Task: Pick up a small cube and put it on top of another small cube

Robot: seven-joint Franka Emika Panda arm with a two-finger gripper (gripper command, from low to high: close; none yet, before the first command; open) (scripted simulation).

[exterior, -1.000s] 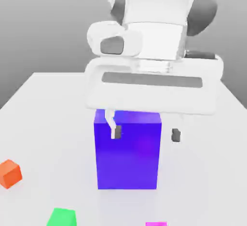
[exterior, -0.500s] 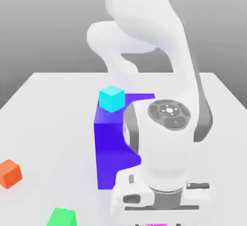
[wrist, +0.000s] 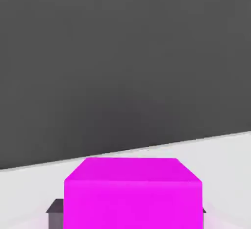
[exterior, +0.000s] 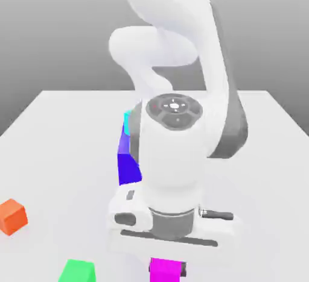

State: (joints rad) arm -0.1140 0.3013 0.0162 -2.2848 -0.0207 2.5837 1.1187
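With the magenta cube (wrist: 132, 203) clamped in the gripper (exterior: 167, 269), picking is complete; placement on another cube, possibly green (exterior: 78, 271), remains outstanding.

The small cube (exterior: 165, 271) is bright magenta with plain faces, at the bottom edge of the exterior view, just right of centre, clamped between the gripper's (exterior: 167, 269) dark fingertips, its top face roughly level
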